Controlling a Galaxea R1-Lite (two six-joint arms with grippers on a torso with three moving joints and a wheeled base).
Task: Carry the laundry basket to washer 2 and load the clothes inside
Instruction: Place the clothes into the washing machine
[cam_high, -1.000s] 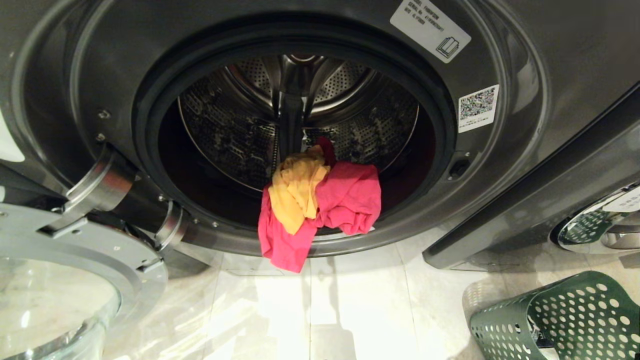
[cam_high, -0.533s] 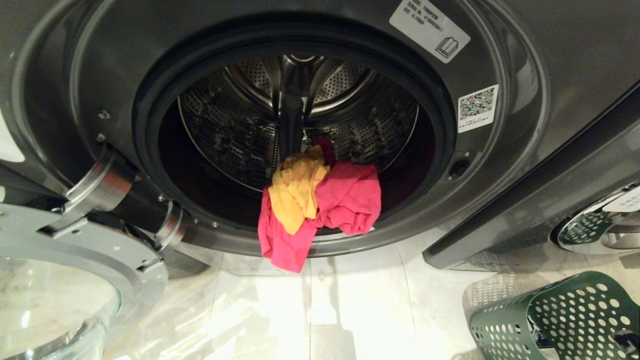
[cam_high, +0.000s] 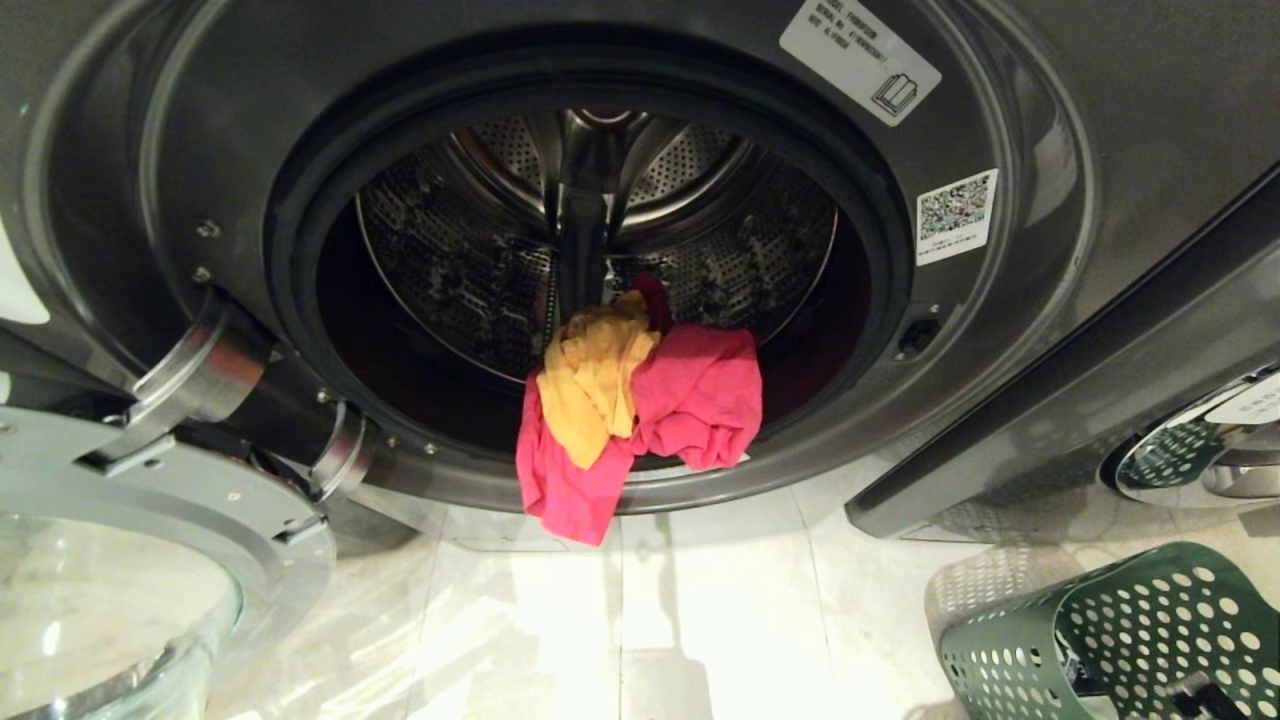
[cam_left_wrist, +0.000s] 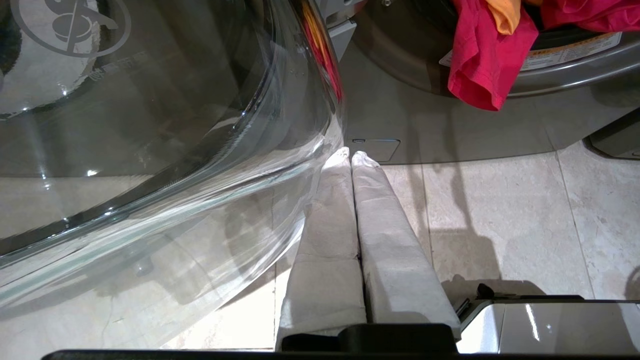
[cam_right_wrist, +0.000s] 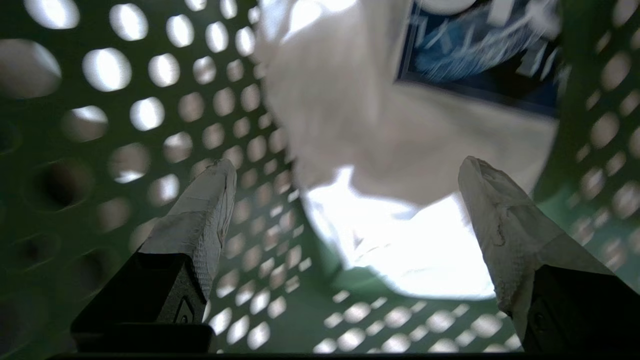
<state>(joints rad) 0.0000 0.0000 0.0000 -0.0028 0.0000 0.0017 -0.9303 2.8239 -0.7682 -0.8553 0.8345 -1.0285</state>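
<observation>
Washer 2 (cam_high: 1020, 300) stands in front of me with its door swung open. A pink-red garment (cam_high: 700, 400) and a yellow-orange one (cam_high: 595, 385) lie on the drum's lip, and the pink one hangs out over the seal (cam_left_wrist: 487, 65). The dark green laundry basket (cam_high: 1110, 640) stands upright on the floor at the lower right. My right gripper (cam_right_wrist: 347, 167) is inside it, open, with a white garment (cam_right_wrist: 360, 125) just beyond its fingertips. My left gripper (cam_left_wrist: 351, 152) is shut and empty, low over the tiles beside the glass door (cam_left_wrist: 150, 125).
The open door's glass bowl (cam_high: 110, 600) and chrome hinge (cam_high: 200, 370) fill the lower left. Another grey washer (cam_high: 1190, 450) stands at the right, behind the basket. Pale floor tiles (cam_high: 720, 620) run between door and basket.
A dark part of my right arm has come into the basket's mouth at the lower right corner of the head view. The garments on the drum's lip have not moved.
</observation>
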